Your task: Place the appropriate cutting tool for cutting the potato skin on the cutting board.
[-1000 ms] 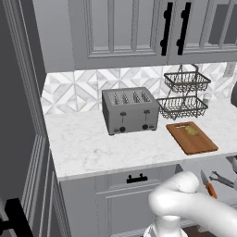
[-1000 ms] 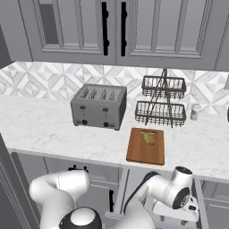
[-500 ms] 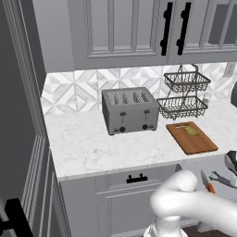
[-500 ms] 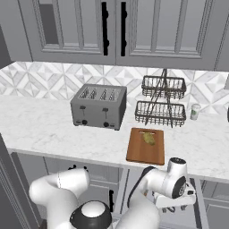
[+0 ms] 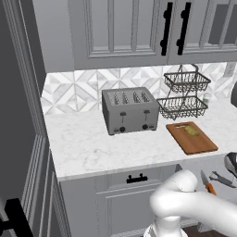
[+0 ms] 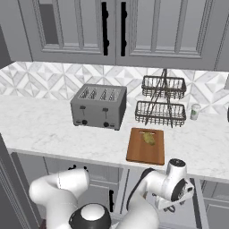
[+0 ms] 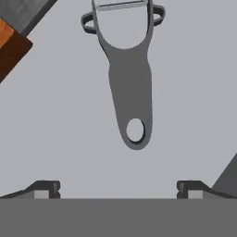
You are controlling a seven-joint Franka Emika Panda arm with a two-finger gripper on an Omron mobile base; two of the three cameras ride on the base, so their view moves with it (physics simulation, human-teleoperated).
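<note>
The cutting tool [image 7: 130, 78], a slender dark grey peeler, lies flat on a grey drawer floor [image 7: 194, 92] just ahead of my gripper [image 7: 118, 189]. Its handle hole points toward me. My fingertips [image 7: 46, 187] stand wide apart and open, with nothing between them, and the peeler lies centred beyond the gap. From the left base view the peeler [image 5: 222, 178] rests in the open drawer below the counter edge. On the counter sits the reddish-brown cutting board [image 5: 198, 144] [image 6: 144, 152], with the potato [image 5: 192, 131] [image 6: 149, 137] on its far end.
An orange-handled knife [image 5: 208, 184] [image 7: 10, 44] lies left of the peeler in the drawer. A grey toaster [image 5: 129, 110] [image 6: 98, 106] stands left of the board. Behind the board is a two-tier wire basket rack [image 5: 185, 95] [image 6: 162, 100]. A small jar [image 6: 194, 112] stands by the backsplash.
In the right base view my wrist has shifted slightly to the left and up. The board, potato, knife and peeler have not moved.
</note>
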